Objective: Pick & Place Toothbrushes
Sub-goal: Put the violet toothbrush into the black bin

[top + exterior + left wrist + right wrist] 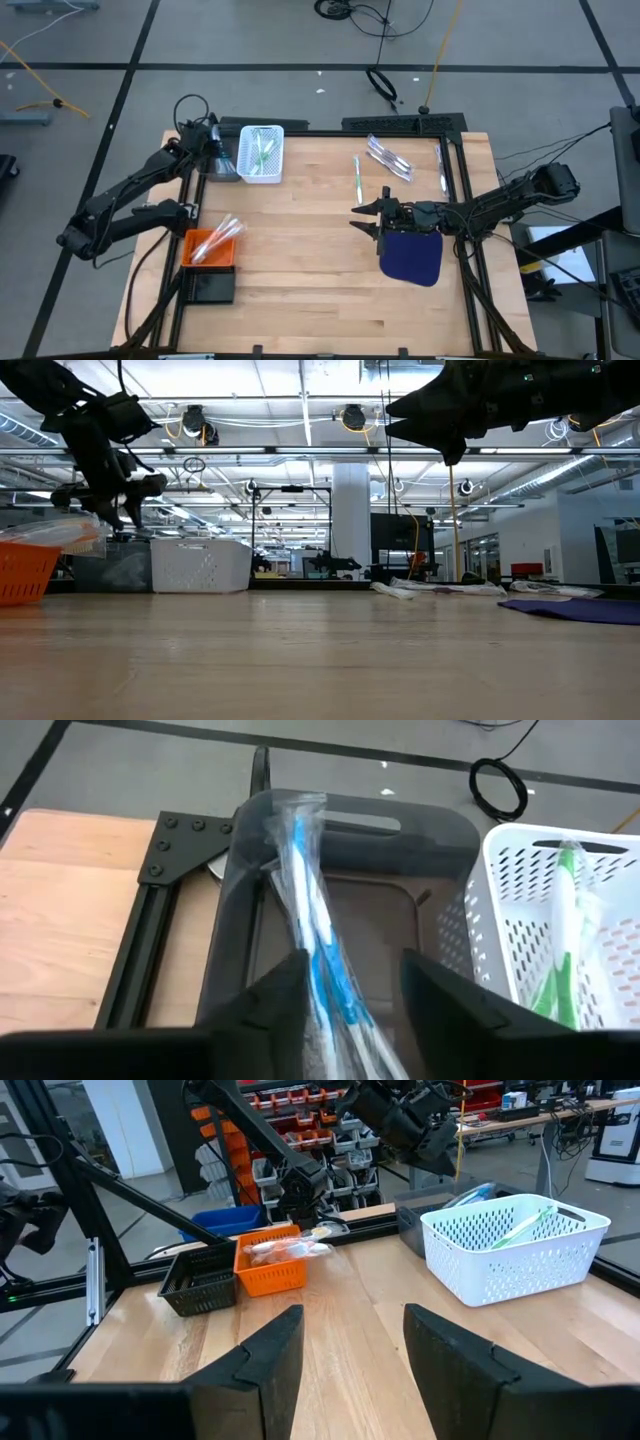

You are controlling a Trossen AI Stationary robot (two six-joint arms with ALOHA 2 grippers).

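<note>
My left gripper [355, 985] is open over the grey bin [240, 890] at the table's far left, beside the white basket [262, 152]. Two wrapped blue toothbrushes lie slanted in the bin. Their upper ends lean on the far wall and their lower parts run between my fingers; I cannot tell whether the fingers touch them. Green toothbrushes [565, 920] lie in the white basket. Wrapped ones [222, 235] stick out of the orange basket [205, 250]. A green toothbrush [356, 178] and clear wrapped ones [388, 158] lie loose on the table. My right gripper [372, 217] hovers open, high above the table [392, 417].
A black basket [210, 287] sits near the orange one at the left edge. A dark purple cloth [412, 255] lies under my right arm. Another wrapped toothbrush [441, 165] lies by the right frame rail. Bare wood shows across the table's middle and near side.
</note>
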